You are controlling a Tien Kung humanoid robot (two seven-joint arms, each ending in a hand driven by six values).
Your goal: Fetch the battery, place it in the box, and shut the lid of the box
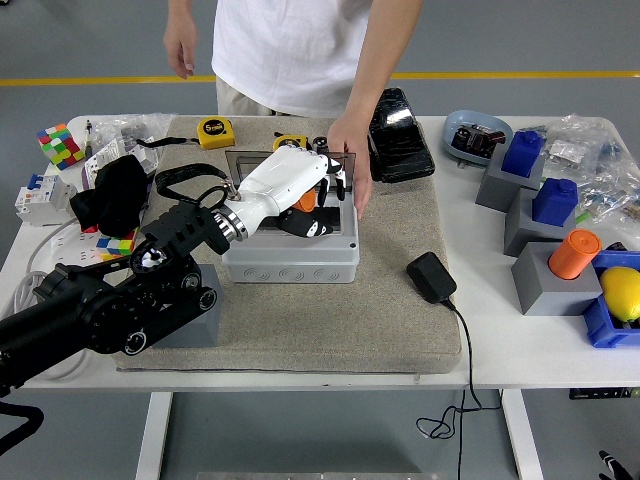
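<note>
Battery: small orange cylindrical battery point(305, 201), just visible under the white palm, over the box's open top.
Left hand: white five-fingered left hand point(291, 184), fingers curled around the battery.
Box: grey rectangular plastic box point(290, 257) on a beige mat point(330, 320), its tinted transparent lid point(242, 162) raised.
Person: one person's hand point(350, 150) rests at the box's far right corner.

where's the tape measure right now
In the head view the yellow tape measure sits far left on the beige mat, behind the grey box.
</note>
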